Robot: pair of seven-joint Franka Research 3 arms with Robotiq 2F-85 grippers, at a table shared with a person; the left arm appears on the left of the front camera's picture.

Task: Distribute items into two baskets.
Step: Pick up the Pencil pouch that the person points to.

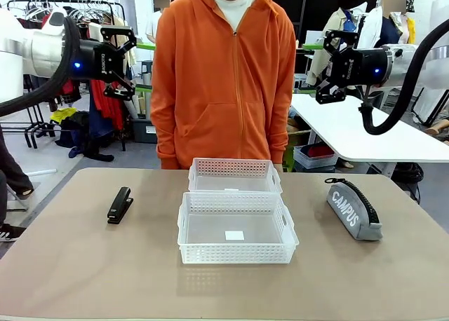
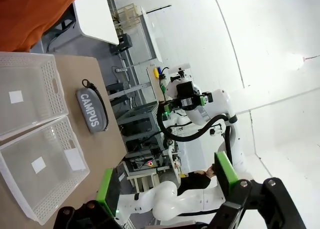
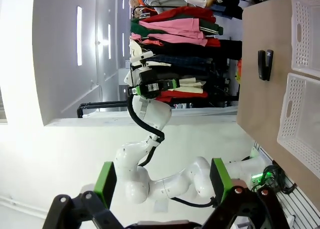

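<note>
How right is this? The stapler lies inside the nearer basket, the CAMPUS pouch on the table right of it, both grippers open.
Not quite: the front view shows the stapler on the table left of the nearer basket, not inside. The pouch, left gripper and right gripper are as stated.

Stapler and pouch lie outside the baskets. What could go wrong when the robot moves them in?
The stapler lies flat and low, so the left claw may scrape the table.
The strap of the pouch might catch on a basket rim.
The near basket and far basket stand close together, so an item could drop into the wrong one.
</note>
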